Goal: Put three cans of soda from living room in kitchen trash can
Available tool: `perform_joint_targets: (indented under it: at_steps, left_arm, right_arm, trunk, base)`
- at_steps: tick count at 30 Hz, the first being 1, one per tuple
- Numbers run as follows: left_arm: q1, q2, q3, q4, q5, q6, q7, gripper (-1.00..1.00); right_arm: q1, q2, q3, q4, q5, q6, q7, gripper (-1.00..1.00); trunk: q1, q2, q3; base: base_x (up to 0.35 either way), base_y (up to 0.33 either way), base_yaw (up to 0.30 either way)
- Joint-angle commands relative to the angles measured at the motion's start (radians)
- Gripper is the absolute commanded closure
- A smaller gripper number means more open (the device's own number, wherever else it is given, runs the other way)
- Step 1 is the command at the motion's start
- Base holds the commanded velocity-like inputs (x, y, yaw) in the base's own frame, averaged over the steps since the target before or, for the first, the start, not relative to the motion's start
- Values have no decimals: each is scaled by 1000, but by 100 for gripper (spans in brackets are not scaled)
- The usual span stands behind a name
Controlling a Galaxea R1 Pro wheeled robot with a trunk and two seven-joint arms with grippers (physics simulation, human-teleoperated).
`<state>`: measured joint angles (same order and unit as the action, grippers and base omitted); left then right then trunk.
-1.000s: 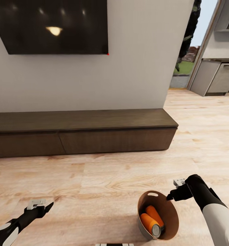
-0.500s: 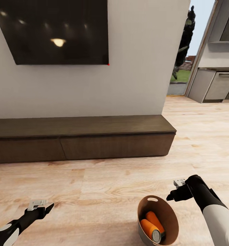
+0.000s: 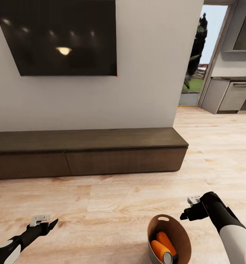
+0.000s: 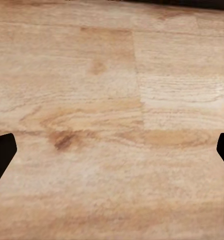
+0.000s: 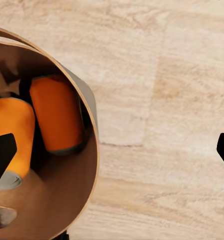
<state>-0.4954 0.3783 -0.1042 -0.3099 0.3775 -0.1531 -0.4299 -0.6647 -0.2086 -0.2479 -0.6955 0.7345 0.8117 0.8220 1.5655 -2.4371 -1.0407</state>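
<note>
Bin [image 3: 169, 238] sits on the wood floor [image 3: 112, 205] right in front of the robot, two orange cans [image 3: 163, 246] lying on their sides inside. The third can can't be made out; could be buried under them, could be missing.

Right end effector [image 3: 186, 213] hangs just beside the bin rim, fingers spread wide, holding nothing. Left end effector [image 3: 46, 224] is out over bare floor, also wide and empty.

Risks as I see them:
- The bin is in the living room, across the floor from the low cabinet [image 3: 86, 150] under the TV [image 3: 60, 36]. The kitchen units [image 3: 231, 96] are well off past the doorway. If it gets carried, a one-sided rim grab could tilt it and roll cans out.
- The right end effector is close enough to knock the rim.
- Third can unconfirmed: check before leaving.
</note>
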Motion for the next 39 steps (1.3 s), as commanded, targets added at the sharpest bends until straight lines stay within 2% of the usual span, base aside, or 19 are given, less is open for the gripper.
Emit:
perform_joint_targets:
  at_steps: [1,5,27,39]
  left_arm:
    - [0,0,0,0,0,0,2,-100]
    - [0,-5,0,0,0,2,14,-100]
    - [0,-7,0,0,0,3,18,-100]
    - [0,-12,-1,0,0,3,24,-100]
  right_arm:
    - [4,0,0,-5,0,0,0,-100]
    - [38,0,0,-41,-1,0,0,-100]
    - [85,3,0,-67,-1,-3,3,-100]
    - [201,6,1,-235,-2,-20,2,-100]
  trunk:
    - [-4,7,3]
    - [-19,35,16]
    - [-104,189,85]
    - [-150,273,122]
  base:
    - [0,0,0]
    - [0,0,0]
    - [0,0,0]
    - [0,0,0]
